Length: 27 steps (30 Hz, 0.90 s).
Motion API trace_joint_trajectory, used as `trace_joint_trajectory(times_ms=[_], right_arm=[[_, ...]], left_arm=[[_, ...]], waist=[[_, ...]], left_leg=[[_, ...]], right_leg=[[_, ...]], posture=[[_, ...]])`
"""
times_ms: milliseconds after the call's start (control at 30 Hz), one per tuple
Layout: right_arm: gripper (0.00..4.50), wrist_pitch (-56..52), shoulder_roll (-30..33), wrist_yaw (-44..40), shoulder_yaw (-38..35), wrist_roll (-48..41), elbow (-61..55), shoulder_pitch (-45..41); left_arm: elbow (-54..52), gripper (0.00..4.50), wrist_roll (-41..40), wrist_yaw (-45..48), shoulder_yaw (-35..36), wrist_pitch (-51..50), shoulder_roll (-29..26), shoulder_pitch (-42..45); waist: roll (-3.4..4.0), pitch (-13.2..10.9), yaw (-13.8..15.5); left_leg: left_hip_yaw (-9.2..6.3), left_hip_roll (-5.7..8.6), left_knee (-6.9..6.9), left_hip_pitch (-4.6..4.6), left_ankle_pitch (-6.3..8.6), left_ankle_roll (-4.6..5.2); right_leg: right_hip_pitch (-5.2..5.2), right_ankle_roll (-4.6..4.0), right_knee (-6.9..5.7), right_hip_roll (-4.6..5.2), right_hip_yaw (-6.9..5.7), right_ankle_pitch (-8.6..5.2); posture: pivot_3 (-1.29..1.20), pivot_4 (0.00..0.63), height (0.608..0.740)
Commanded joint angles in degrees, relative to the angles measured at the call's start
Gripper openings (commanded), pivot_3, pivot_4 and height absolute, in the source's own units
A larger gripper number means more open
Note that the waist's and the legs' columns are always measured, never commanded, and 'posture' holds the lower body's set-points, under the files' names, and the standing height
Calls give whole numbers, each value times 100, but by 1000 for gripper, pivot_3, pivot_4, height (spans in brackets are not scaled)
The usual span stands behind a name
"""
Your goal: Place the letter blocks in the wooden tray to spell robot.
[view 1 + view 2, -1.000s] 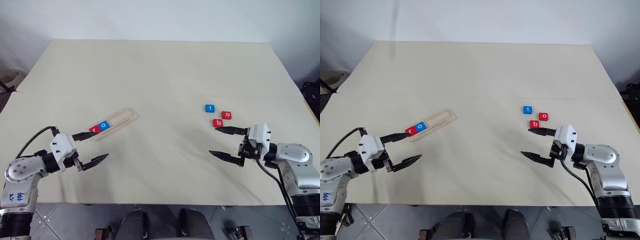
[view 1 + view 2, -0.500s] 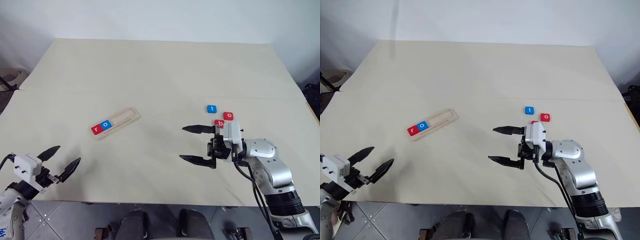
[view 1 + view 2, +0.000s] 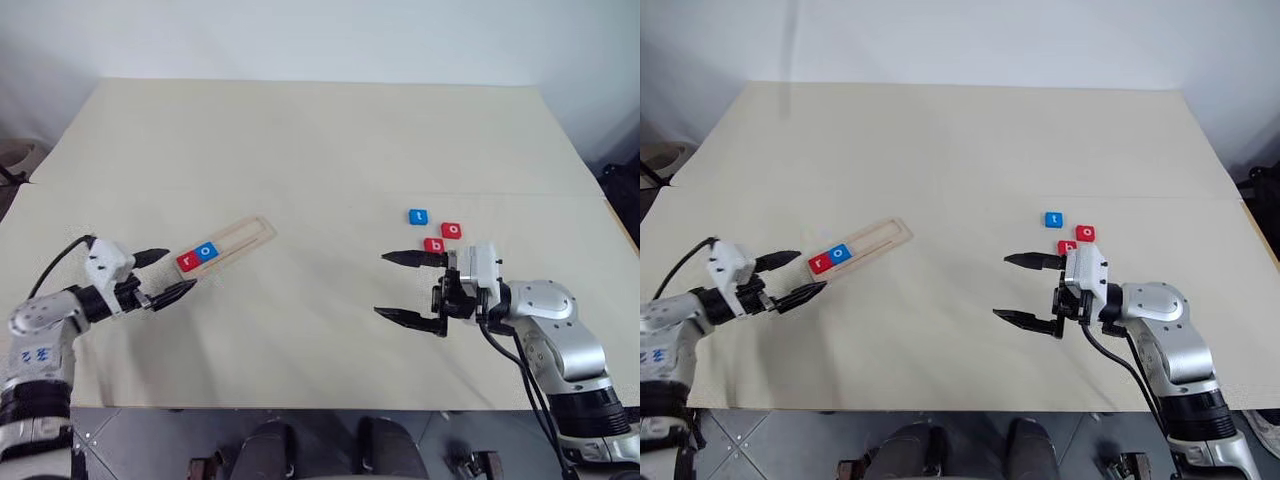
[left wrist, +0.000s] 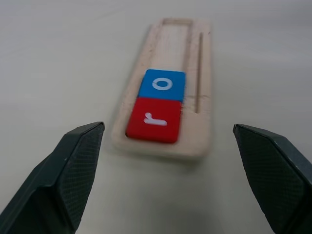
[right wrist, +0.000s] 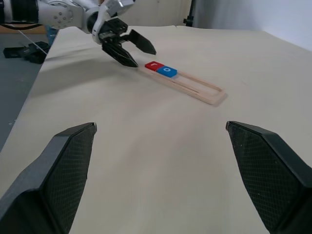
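With r and o seated at the wooden tray (image 3: 228,243)'s near end toward the counter's left edge, the spread, empty left gripper (image 3: 162,276) could nudge it askew, while the right gripper (image 3: 408,288), wide apart and empty, could scatter the b, o and t blocks (image 3: 435,229) beside it.

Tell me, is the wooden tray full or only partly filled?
Partly filled. The wooden tray holds only the red r block and the blue o block at one end.

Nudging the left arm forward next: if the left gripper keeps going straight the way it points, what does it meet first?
Probably the near end of the wooden tray, where the red r block sits. The left gripper is open, so its fingers may pass either side; height is unclear.
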<state>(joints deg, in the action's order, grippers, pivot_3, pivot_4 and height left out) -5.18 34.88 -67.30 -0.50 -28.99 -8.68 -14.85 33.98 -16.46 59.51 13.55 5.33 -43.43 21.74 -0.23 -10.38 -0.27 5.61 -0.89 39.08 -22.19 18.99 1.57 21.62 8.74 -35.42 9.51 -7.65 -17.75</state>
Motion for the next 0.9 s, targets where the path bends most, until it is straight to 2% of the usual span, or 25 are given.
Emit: trace_joint_trajectory(times_ms=[33,367,467,533,633,800,900], right_arm=[[4461,32,44,137,-173,-26,-277,91],[4461,18,65,501,-270,-37,-577,348],[4500,29,70,544,-289,-32,-602,363],[4500,34,73,565,-297,-25,-610,364],[4500,40,93,581,-316,-15,-610,369],[4500,21,192,556,-406,-15,-609,429],[4500,-30,389,523,-622,-65,-672,657]], left_arm=[[598,4500,300,197,-194,311,-164,364],[1533,4500,652,508,-568,432,-193,906],[1673,3981,713,594,-666,422,-189,1002],[1707,3420,723,657,-711,478,-187,1028],[1758,3386,696,634,-684,585,-152,1106],[1322,3386,584,785,-717,651,-28,1255],[590,3386,495,960,-921,336,163,1257]], waist=[[-1,0,-3],[-2,1,7],[-2,1,12],[-2,1,13],[-2,1,13],[-3,1,29],[-3,1,57]], left_leg=[[2,0,0,0,0,0],[4,-1,2,4,0,0],[5,0,2,5,0,0],[5,0,4,6,0,0],[5,-1,5,7,0,0],[3,1,7,4,0,1],[-2,3,8,1,0,1]], right_leg=[[1,0,0,-1,0,0],[-1,0,-4,-1,3,0],[-1,0,-6,0,5,0],[-1,0,-8,0,6,0],[-1,0,-9,0,6,0],[-1,0,-9,1,6,0],[-1,0,-9,3,4,0]], posture=[[0,150,740],[0,150,740],[0,150,740],[0,150,740],[0,150,740],[0,150,740],[0,150,740]])
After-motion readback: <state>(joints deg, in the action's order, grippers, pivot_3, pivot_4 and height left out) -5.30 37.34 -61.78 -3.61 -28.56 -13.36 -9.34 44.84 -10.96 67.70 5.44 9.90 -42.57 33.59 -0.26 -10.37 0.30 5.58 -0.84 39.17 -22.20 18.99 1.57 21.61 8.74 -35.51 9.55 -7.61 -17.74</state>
